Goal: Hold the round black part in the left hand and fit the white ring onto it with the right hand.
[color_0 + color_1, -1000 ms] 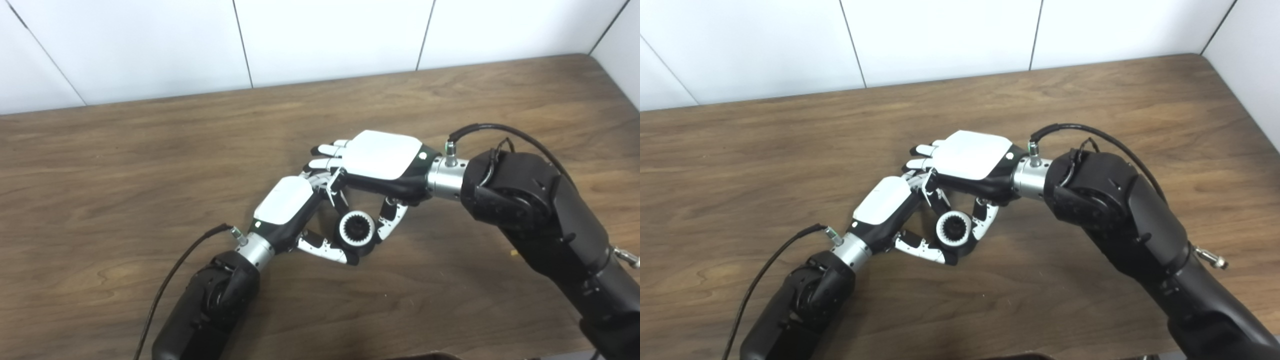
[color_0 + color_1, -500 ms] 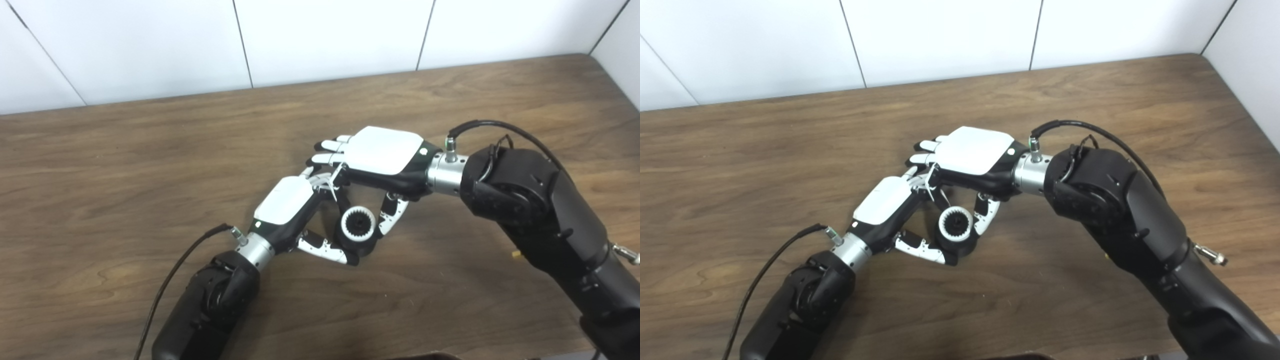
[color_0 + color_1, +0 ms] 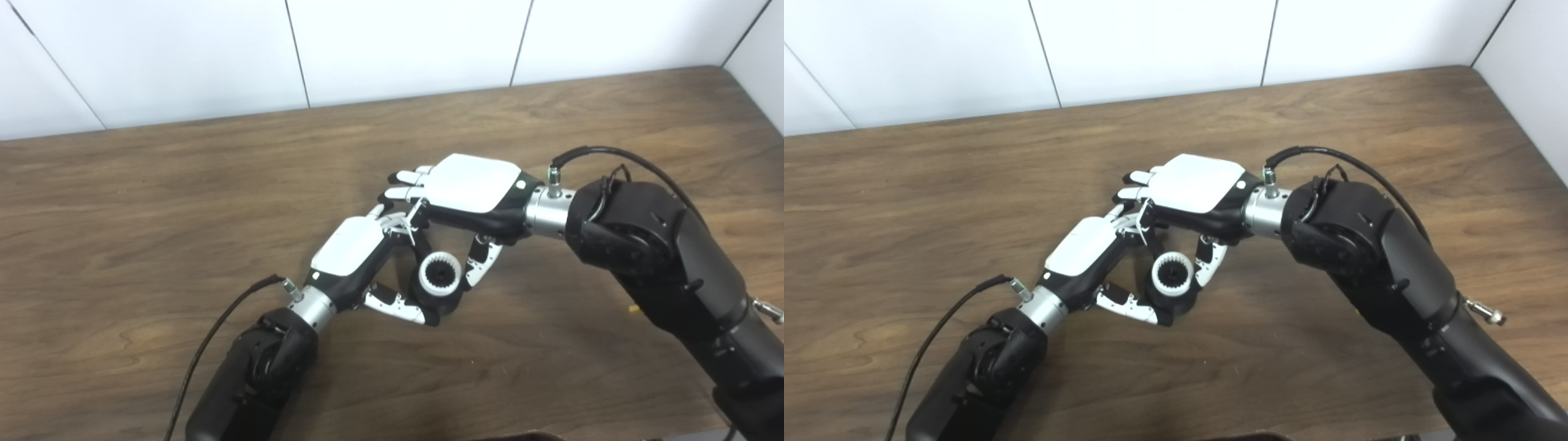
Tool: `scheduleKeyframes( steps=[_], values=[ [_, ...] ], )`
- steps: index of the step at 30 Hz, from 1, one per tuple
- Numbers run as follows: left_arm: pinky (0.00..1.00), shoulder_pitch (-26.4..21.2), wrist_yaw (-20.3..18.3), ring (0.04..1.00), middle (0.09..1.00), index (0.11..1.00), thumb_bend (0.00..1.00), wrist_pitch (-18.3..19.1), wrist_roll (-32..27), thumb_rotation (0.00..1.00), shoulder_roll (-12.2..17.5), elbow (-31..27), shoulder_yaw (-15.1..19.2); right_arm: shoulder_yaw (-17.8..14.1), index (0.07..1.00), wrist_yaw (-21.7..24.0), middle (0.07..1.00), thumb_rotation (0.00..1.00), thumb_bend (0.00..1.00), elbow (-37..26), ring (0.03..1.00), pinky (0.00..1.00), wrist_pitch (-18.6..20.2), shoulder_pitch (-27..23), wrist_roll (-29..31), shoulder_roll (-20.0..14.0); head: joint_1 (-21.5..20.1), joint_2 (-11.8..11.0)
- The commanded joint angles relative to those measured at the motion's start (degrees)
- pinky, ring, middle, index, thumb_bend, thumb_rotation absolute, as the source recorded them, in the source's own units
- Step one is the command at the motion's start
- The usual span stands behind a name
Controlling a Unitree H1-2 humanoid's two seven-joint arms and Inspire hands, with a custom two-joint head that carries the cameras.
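the left hand reached in from 7 o'clock, its white back turned up, and lay low over the wooden table near the middle of the scene. its thumb curled under and round the near side of the round black part, with the fingers closing on the far side, so the part sat clasped in that hand just above the table top. the white ring sat on top of the black part, its toothed inner edge facing up; how far it was seated could not be told.

the right hand came in from 3 o'clock, palm down, just beyond the ring toward 12 o'clock. its thumb hung down against the ring's 3 o'clock side, touching or nearly so. its fingers were stretched out toward 9 o'clock, over the left hand's knuckles; whether any finger pressed the ring's far side was hidden. a black cable trailed from the left wrist toward 7 o'clock.
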Motion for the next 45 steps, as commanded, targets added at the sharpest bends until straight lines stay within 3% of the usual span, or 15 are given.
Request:
scheduleKeyframes(
  steps=[1, 45],
  values=[
    [1.00, -0.85, 0.82, 0.887, 0.850, 0.477, 0.52, -0.45, -0.07, 0.05, -0.24, -2.54, 0.47, -1.05, 0.481, -1.21, 0.958, 0.13, 0.51, -0.71, 1.000, 0.96, -0.56, -1.48, 0.42, -0.64, -0.06, 0.04],
    [1.00, -0.18, -0.23, 0.889, 0.850, 0.477, 0.52, 0.48, -0.42, 0.05, -0.32, -4.26, 1.01, -0.95, 0.482, -0.58, 0.949, 0.13, 0.51, -2.46, 1.000, 0.96, 0.14, -0.27, 0.43, -0.26, -0.07, 0.81]
  ],
)
